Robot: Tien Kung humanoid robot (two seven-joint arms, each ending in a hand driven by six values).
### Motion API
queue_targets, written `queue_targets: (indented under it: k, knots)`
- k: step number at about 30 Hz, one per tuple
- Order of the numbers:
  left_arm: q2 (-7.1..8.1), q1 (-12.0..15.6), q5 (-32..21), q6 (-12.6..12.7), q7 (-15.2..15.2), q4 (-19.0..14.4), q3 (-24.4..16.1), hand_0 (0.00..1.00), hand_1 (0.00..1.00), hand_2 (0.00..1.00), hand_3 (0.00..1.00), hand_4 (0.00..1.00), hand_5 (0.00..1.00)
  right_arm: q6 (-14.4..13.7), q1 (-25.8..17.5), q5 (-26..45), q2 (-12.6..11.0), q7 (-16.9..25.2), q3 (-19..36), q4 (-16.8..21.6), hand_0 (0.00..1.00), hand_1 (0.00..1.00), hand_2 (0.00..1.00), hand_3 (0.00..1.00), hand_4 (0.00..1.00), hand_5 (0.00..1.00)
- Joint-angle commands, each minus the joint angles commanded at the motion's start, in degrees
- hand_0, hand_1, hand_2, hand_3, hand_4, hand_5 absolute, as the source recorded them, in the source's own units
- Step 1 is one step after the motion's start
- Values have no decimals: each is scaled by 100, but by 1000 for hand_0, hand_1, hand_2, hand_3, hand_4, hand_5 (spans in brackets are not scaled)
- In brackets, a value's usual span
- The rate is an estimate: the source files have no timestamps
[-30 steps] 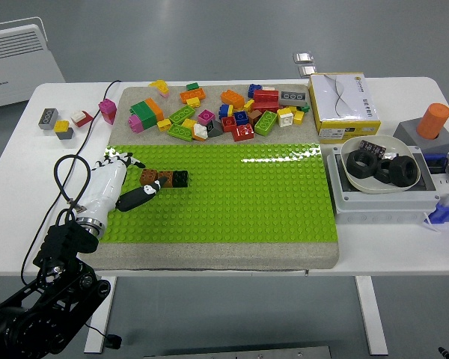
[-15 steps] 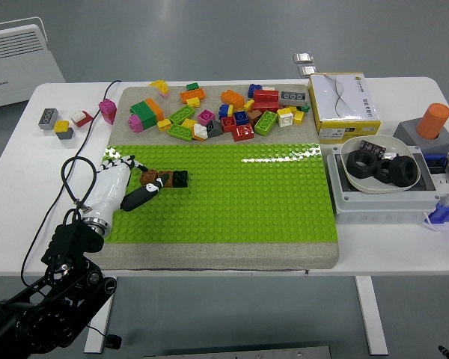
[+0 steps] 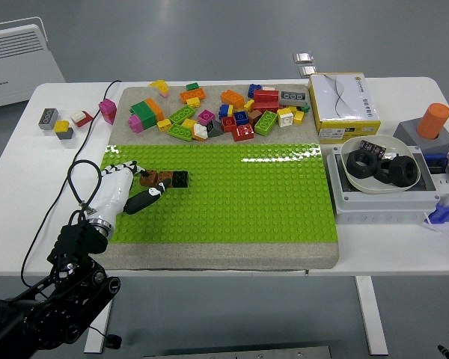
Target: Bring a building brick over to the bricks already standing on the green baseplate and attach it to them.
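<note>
Standing over a grey floor is a white table (image 3: 232, 258), with a white heater-like unit (image 3: 19, 52) at far left behind it. Left to right: four loose small bricks (image 3: 60, 121) on the bare tabletop, then a grey slab carrying the green baseplate (image 3: 239, 194). Left hand (image 3: 120, 187), white with black-tipped fingers, lies on the baseplate's left edge, thumb and fingers open at the left end of a short row of bricks (image 3: 165, 179): brown at left, dark green-black at right, studs up, seated low on the plate. Fingertips cover the row's left end, so brick count and the exact contact are hard to make out. Black arm and looped cable drop off the lower left corner, partly cut off. Brick pile (image 3: 217, 112), mixed colours, sits on the slab's far strip, well apart from the hand. Further right: yellow-white box (image 3: 343, 107), white bowl of black rings (image 3: 379, 167) on a grey case, orange cylinder (image 3: 433, 120).
</note>
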Motion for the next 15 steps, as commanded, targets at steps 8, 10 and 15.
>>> queue_targets:
  k: [8,10,15]
  knots:
    - [-39,55,40,-12,50,-22,14,986,946,935,690,869,998,0,-4,13,-4,7,-18,0,518,547,713,795,924,977]
    - [-59,74,62,-23,80,-36,22,986,944,936,688,869,998,0,-6,12,-5,8,-17,0,518,547,713,795,924,975]
    - [-96,106,110,-27,134,-69,44,985,943,935,686,871,998,1,-8,10,-9,10,-16,0,518,547,713,795,928,978]
